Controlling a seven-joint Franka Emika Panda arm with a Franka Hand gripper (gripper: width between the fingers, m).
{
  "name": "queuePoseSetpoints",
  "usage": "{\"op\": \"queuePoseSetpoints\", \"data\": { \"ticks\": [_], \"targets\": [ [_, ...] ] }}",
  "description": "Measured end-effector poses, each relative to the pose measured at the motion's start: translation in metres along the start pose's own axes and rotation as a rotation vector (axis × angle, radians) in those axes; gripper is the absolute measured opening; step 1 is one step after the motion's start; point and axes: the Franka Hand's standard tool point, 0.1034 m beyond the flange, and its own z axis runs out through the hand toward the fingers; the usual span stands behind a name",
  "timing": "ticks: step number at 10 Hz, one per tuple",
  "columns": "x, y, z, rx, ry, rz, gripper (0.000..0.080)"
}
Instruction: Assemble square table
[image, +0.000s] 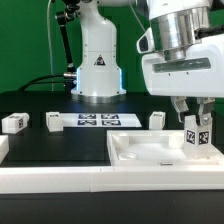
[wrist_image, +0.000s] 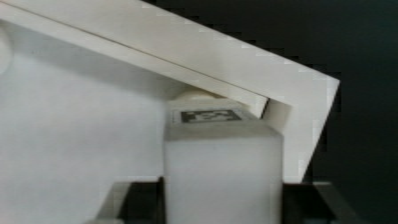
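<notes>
Found gripper (image: 197, 118) closed on upright leg (image: 197, 134) at corner of slab (image: 150, 152), exterior view's right, contact not confirmable; advised: hold leg vertical, centre on corner mount, press lightly while turning, stop on any tilt or binding.

Robotics lab bench. Green backdrop (image: 30, 40) well behind gripper (image: 198, 125), arm base (image: 97, 85) with warning sticker (image: 99, 62) on black tabletop (image: 60, 150), marker board (image: 88, 121) of printed tags behind gripper, cables (image: 45, 80) beside base.
</notes>
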Motion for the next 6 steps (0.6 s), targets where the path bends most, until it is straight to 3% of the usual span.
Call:
{"op": "queuePoseSetpoints", "data": {
  "ticks": [1, 2, 3, 6],
  "targets": [
    [-0.0003, 0.0004, -0.0001, -0.006, -0.004, -0.049, 0.056],
    [-0.0041, 0.0005, -0.0003, -0.025, -0.02, -0.103, 0.056],
    [-0.0067, -0.0019, -0.002, -0.047, -0.019, -0.258, 0.0633],
    [-0.0057, -0.0027, -0.0021, -0.04, -0.021, -0.516, 0.0648]
  ]
}}
